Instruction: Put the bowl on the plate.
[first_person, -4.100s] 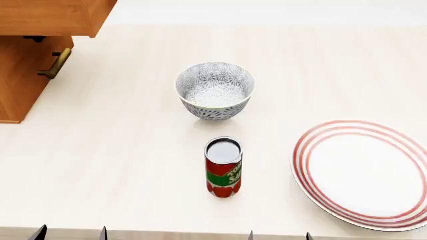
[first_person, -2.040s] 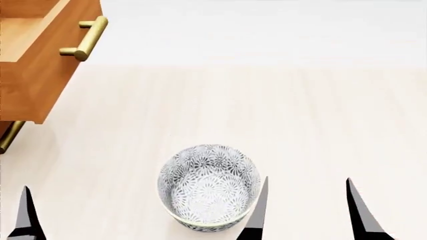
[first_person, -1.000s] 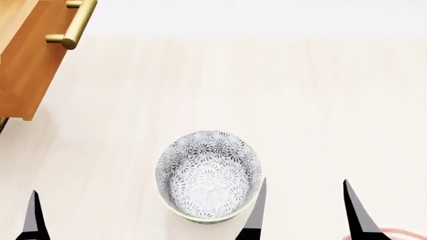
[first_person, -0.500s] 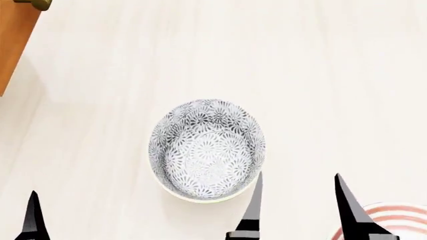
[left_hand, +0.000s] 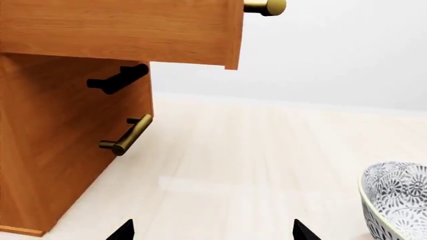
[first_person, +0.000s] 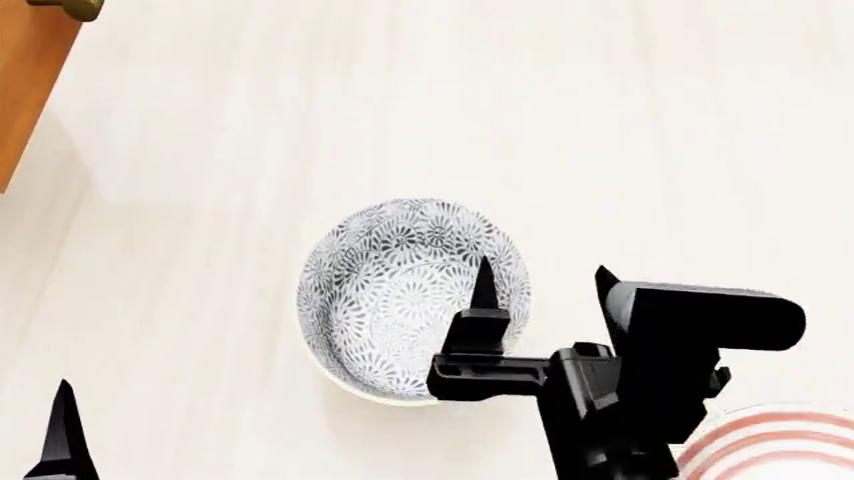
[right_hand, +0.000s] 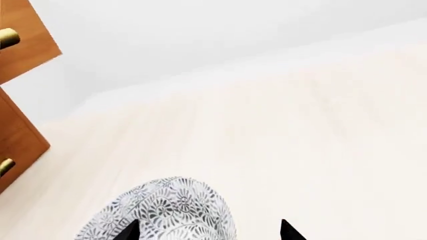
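One bowl (first_person: 400, 300), one plate (first_person: 781, 440) (partly visible), two end effectors.

Around the bowl (first_person: 400, 300) the table (first_person: 267, 150) is free; only the cabinet (first_person: 27, 80) stands at ten o'clock, far away.

Bright, even, shadow-poor render light; sharp focus, no glare or blur; only a faint soft shadow lies beneath the cabinet (left_hand: 60, 165).

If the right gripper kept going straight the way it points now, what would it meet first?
Most likely the bowl: the right gripper stands open, with one finger over the bowl's inside and the other outside its rim. Its height above the rim is unclear, so how soon contact would come can't be judged.
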